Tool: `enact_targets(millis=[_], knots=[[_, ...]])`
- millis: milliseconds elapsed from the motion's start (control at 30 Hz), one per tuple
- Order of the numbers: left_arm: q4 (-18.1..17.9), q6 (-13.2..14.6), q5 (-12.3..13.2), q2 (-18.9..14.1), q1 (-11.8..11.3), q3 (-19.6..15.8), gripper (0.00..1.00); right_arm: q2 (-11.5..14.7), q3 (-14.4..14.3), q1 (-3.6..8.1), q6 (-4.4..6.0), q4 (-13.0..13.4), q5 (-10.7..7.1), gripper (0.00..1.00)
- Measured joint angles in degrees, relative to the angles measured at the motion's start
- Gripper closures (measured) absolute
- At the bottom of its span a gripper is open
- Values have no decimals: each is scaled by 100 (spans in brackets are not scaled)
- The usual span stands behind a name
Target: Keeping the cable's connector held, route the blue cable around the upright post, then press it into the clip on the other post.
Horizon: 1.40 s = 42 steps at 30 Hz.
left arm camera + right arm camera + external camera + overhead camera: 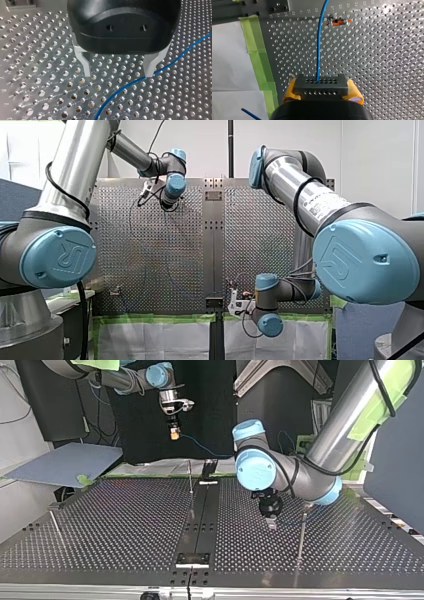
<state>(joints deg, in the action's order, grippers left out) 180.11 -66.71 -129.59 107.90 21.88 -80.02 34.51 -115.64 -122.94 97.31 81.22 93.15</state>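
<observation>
My right gripper point(322, 92) has its yellow pads shut on a black connector block point(321, 83). The blue cable point(319, 45) leaves the block and runs ahead over the perforated table, passing a post with an orange clip point(337, 22). In the top view my right gripper point(174, 434) hangs above the far edge at the left, and the cable point(205, 449) trails off to the right. My left gripper point(118, 72) stands open just above the table. The cable point(130, 83) lies on the plate by one fingertip point(150, 71), not gripped. In the top view my left gripper point(271, 521) is beside a thin post point(302, 530).
Another thin post point(190, 476) stands near the table's far edge at the middle of the top view, and a third point(55, 525) at its left. Green tape point(259, 62) and white sheeting border the table under my right gripper. A black rail point(202, 510) runs down the table's middle.
</observation>
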Motion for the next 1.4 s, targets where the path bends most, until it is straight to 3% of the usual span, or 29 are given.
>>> enact_targets(millis=[533,933,1167,1400], knots=[[-230,361,-293,75,-75,59,0,0,10,-7,-17,-18,-16,100],[-470,580,-406,292,-95,58,0,1,11,-8,-24,-40,-16,100],[-614,777,-551,590,-90,58,0,0,11,-14,-26,-38,-16,100],[-699,834,-500,687,-77,58,0,0,11,-15,-25,-36,-16,100]])
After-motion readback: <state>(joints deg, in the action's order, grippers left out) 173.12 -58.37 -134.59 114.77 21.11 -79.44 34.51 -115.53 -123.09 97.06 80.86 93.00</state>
